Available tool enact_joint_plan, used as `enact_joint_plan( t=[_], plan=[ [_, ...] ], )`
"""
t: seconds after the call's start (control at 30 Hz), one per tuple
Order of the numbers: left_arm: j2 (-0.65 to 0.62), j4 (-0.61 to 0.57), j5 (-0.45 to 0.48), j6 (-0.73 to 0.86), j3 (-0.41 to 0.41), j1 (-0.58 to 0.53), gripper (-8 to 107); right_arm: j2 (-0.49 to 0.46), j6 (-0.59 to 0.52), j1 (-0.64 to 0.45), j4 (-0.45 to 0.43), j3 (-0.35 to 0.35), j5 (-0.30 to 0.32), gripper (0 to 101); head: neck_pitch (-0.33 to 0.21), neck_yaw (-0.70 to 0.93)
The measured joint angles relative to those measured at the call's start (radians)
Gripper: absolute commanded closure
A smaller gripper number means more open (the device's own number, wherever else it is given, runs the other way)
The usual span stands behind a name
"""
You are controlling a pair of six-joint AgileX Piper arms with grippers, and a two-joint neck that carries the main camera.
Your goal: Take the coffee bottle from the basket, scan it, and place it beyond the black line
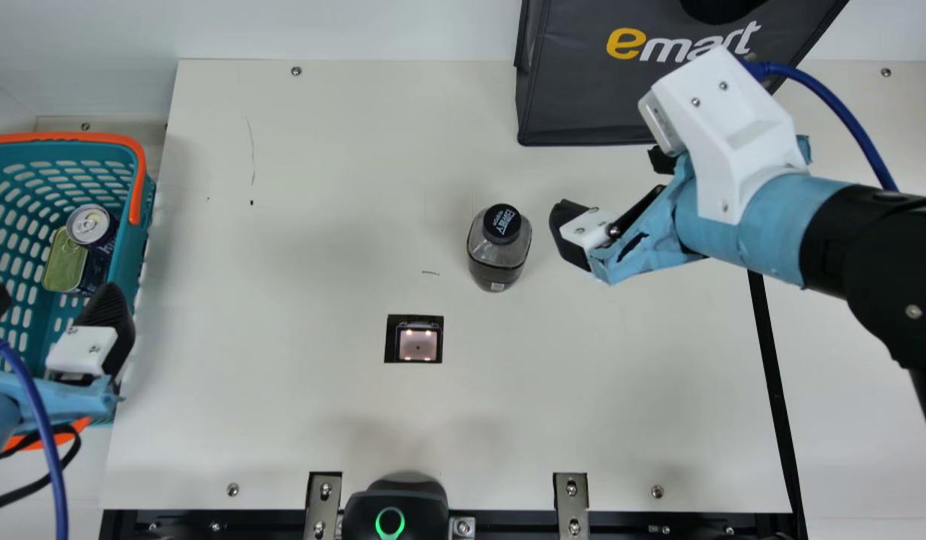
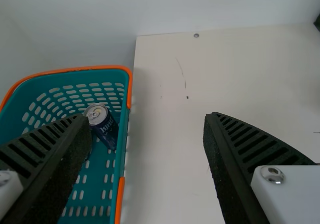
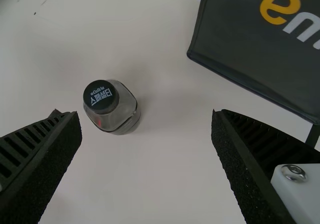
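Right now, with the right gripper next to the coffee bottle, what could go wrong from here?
The coffee bottle stands upright, off to one side of the open right gripper, so a slightly misaligned approach might tip it. Its pale patch, possibly the code, sits low on the side, so it may miss the scanner window if the bottle isn't turned. The grey bag is close to that gripper and could get brushed.

This looks like a mock shop checkout, set up on a robot test bench: a scanner window [image 1: 418,343] sits in the cream tabletop [image 1: 298,420], a teal shopping basket [image 1: 125,262] holds cans [image 1: 90,225], and a dark shopping bag [image 1: 575,90] stands opposite (the bolted metal brackets [image 1: 571,499] and plain white walls [image 1: 343,30] feel more lab than store).
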Motion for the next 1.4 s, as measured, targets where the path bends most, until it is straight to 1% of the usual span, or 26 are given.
enact_joint_plan(
  t=[0.43,0.73,1.13,1.4],
  plan=[
    [0.000,0.000,0.000,0.000,0.000,0.000,9,0.062,0.009,0.068,-0.017,0.001,-0.028,11,0.000,0.000],
    [0.000,0.000,0.000,0.000,0.000,0.000,9,0.112,0.049,0.120,-0.036,-0.013,-0.042,11,0.000,0.000],
    [0.000,0.000,0.000,0.000,0.000,0.000,9,0.186,0.121,0.185,-0.068,-0.053,-0.042,11,0.000,0.000],
    [0.000,0.000,0.000,0.000,0.000,0.000,9,0.215,0.154,0.218,-0.075,-0.054,-0.038,11,0.000,0.000]
  ],
)
